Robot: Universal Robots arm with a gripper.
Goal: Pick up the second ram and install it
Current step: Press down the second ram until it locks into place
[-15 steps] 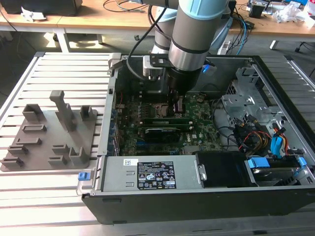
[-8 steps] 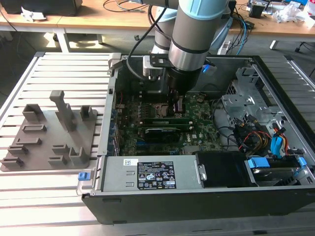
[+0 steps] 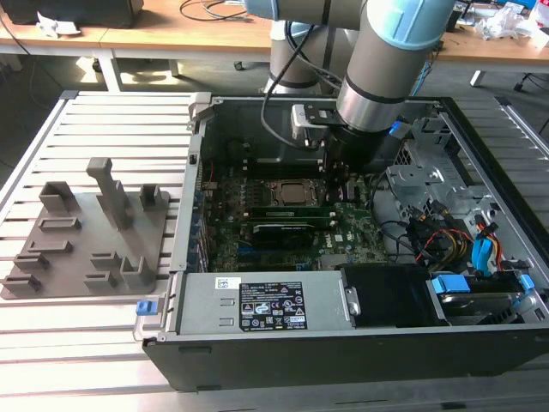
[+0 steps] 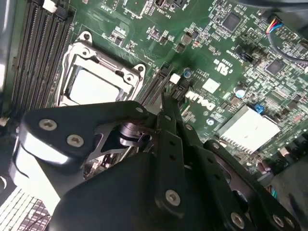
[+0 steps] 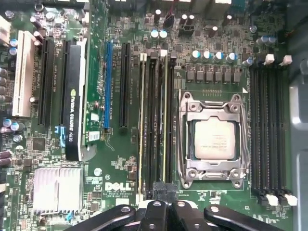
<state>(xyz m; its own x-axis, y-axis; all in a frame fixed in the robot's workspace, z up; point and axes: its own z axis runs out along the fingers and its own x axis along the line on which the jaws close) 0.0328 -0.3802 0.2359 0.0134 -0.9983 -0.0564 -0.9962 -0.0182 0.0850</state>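
The second ram (image 5: 167, 120) stands edge-on in a memory slot just beside the CPU socket (image 5: 214, 139). It runs the full length of the slot in the first wrist view. It appears level with the slot bank, though from straight above I cannot confirm that it is fully seated. A second pale edge lies in the outer slot of the same bank, with one dark slot between them.

The gripper (image 5: 163, 188) is over one end of this bank. Its fingers are pressed together with no gap between the tips, and nothing is pinched between them. In the second wrist view the closed tips (image 4: 166, 103) point down at the end of the slots. Contact with the stick cannot be judged.

In the exterior view the gripper (image 3: 336, 172) reaches down into the open computer case (image 3: 480, 343), at the exterior view's right end of the socket area.

Surroundings:
- The motherboard (image 5: 120, 163) carries a black graphics card (image 5: 74, 96) in an expansion slot, well apart from the memory bank.
- A silver heatsink (image 5: 57, 188) sits near the card.
- A further bank of memory slots (image 5: 269, 130) lies on the opposite side of the socket.
- At the near side of the case is the power supply (image 3: 257, 305).
- The grey fixture plate (image 3: 86, 232) rests on the slatted table (image 3: 51, 343) at the exterior view's left, close beside the case.
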